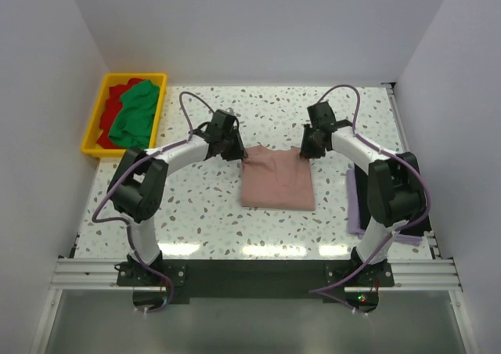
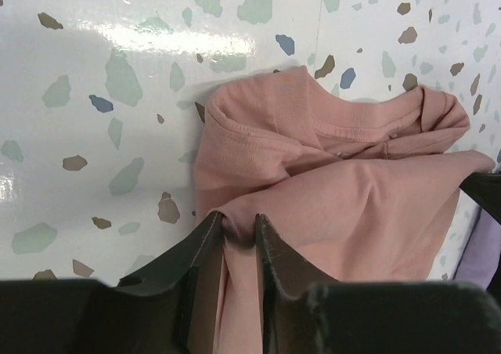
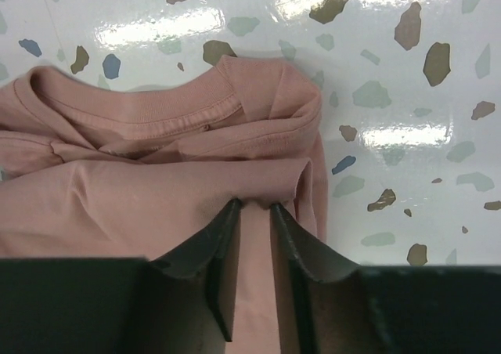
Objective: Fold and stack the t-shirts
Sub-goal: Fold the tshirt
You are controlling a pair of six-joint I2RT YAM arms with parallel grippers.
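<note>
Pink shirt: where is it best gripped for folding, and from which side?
The two corners of the top layer, just short of the collar, one tool each, from above. The shirt lies flat and limp, so two pinches keep its edge straight; left tool and right tool grip there.

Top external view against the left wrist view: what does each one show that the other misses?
Only the top external view shows the yellow bin at the far left corner, holding the green t-shirt and red t-shirt. Only the left wrist view shows the left pincer closing on a ridge of the pink t-shirt, plus its collar ribbing. Both show the pink t-shirt lying on the speckled table.
</note>
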